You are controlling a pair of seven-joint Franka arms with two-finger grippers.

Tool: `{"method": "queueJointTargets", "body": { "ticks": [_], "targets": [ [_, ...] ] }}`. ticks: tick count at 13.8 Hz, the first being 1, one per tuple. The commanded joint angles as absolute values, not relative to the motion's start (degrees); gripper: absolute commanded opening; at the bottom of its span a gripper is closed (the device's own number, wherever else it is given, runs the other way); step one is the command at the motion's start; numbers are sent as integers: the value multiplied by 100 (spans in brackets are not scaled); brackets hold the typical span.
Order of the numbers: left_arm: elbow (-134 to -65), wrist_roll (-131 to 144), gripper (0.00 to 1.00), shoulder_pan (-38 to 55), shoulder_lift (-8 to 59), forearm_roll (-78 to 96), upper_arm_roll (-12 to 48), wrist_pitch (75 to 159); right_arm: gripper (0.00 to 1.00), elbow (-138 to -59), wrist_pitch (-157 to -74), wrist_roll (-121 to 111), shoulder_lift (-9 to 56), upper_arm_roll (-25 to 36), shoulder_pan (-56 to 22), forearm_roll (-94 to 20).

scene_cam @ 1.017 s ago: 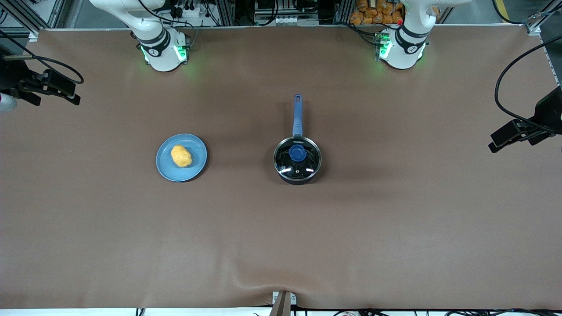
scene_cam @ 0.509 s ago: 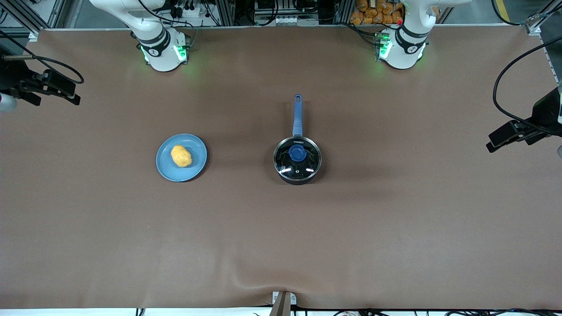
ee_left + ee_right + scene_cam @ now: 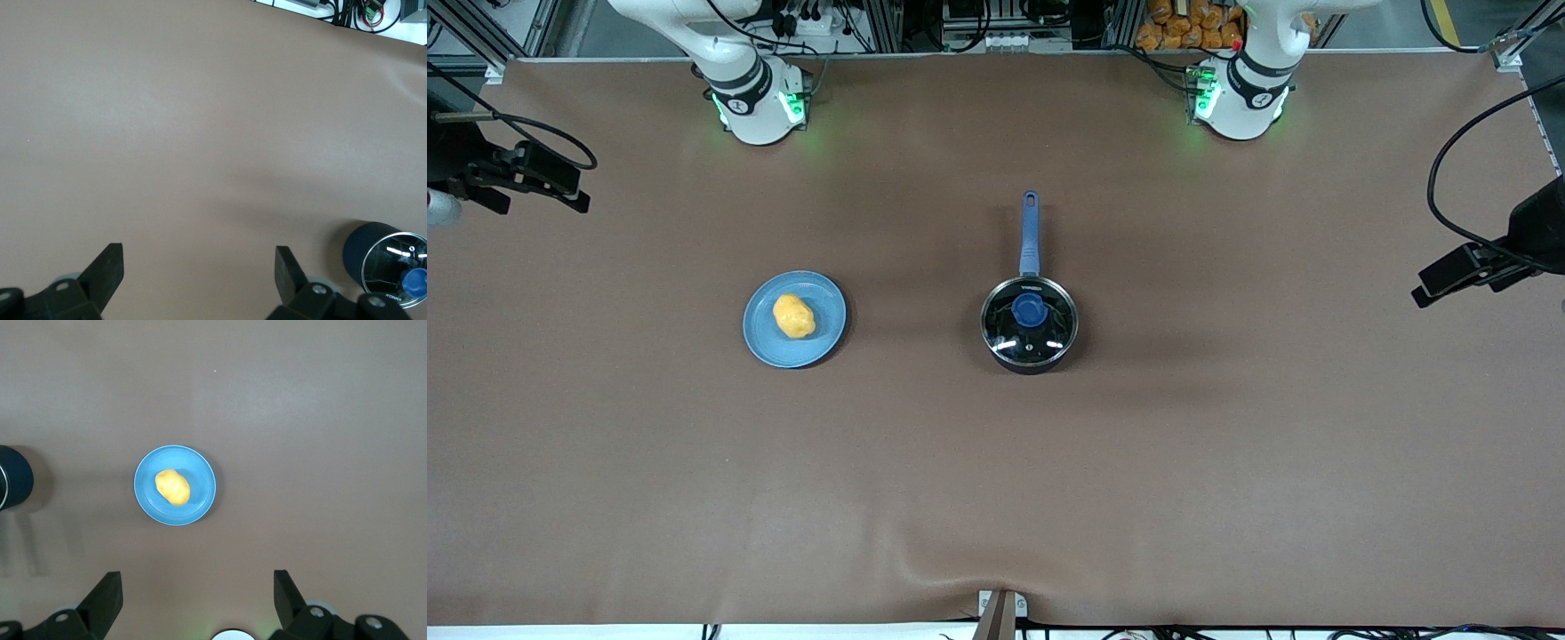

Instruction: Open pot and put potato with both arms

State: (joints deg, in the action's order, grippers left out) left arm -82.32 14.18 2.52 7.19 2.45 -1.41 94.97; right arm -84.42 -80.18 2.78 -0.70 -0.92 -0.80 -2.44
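Note:
The black pot (image 3: 1029, 338) stands mid-table with its glass lid (image 3: 1049, 331) on, blue knob (image 3: 1029, 309) up and blue handle (image 3: 1030, 233) pointing toward the arms' bases. The yellow potato (image 3: 793, 316) lies on a light-blue plate (image 3: 823, 342) beside the pot, toward the right arm's end. My left gripper (image 3: 199, 252) hangs open and empty high over the left arm's end of the table, with the pot (image 3: 380, 257) off to one side. My right gripper (image 3: 197, 576) is open and empty high over the right arm's end, looking down on the potato (image 3: 173, 486) and plate (image 3: 200, 500).
Brown cloth covers the whole table (image 3: 996, 480). Both white arm bases (image 3: 756, 107) (image 3: 1240, 102) stand along its back edge. A small metal bracket (image 3: 1000, 609) sits at the edge nearest the front camera.
The left gripper has drifted slightly toward the table's middle. Pot, lid, potato and right gripper have not moved.

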Motion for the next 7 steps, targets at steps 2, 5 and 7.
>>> {"method": "queueJointTargets", "body": {
  "ticks": [2, 5, 7],
  "targets": [
    [-8262, 1485, 100, 220, 615, 395, -149, 9404, 100, -8561, -8007, 193, -211, -88, -35, -325],
    [-8262, 1468, 100, 150, 615, 413, -123, 9404, 100, -8561, -8007, 193, -211, -88, -35, -325],
    [-8305, 1494, 100, 158, 606, 413, -114, 9396, 100, -8561, -7998, 193, -211, -88, -35, -325]
  ]
}}
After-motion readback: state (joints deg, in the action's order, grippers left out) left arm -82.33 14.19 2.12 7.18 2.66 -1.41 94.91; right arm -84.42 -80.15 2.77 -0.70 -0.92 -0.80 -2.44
